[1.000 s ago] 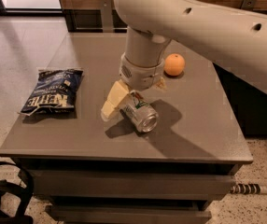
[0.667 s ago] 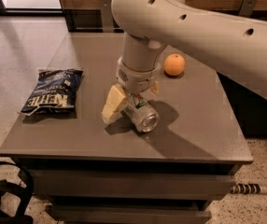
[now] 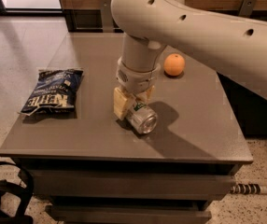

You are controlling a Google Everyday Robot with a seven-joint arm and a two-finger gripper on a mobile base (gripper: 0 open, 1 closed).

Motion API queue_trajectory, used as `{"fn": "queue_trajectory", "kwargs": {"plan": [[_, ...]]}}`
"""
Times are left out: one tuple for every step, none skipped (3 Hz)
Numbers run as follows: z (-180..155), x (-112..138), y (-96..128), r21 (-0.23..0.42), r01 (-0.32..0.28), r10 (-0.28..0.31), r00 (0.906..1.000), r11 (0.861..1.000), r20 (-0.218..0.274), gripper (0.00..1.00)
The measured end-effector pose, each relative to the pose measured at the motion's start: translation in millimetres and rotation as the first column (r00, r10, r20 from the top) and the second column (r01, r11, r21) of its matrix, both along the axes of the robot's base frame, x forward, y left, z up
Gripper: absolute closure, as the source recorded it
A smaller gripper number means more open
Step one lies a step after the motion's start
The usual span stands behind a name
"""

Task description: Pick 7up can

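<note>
The 7up can (image 3: 143, 118) lies on its side near the middle of the grey table (image 3: 194, 129), its shiny metal end facing the front. My gripper (image 3: 133, 100) comes straight down over the can's far end. The cream fingers (image 3: 120, 103) stand on either side of the can and are closing on it. The can rests on the table top. The arm's wrist hides the can's far end.
A dark blue chip bag (image 3: 52, 91) lies flat at the table's left. An orange (image 3: 174, 65) sits at the back right, behind the arm. The table's front edge is some way in front of the can. A black object (image 3: 3, 190) is on the floor at lower left.
The left finger has swung in from its splayed position and now sits near the can's side. The arm has shifted slightly. The can has not moved.
</note>
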State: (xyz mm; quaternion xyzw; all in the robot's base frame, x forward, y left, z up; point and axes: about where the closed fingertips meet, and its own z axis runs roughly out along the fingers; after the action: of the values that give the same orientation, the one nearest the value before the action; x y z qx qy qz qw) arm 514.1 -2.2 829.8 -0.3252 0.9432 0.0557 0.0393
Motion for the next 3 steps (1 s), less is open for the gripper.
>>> {"fn": "queue_trajectory", "kwargs": {"plan": [[-0.2,-0.2,0.5,0.0,-0.001,0.001,1.0,1.0,0.001,0.91],[-0.3,-0.5,1.1,0.0,-0.002,0.002,1.0,1.0,0.001,1.0],[8.4,-0.4,-3.6,0.012,-0.012,0.011,0.9993,1.0,0.036,1.0]]}}
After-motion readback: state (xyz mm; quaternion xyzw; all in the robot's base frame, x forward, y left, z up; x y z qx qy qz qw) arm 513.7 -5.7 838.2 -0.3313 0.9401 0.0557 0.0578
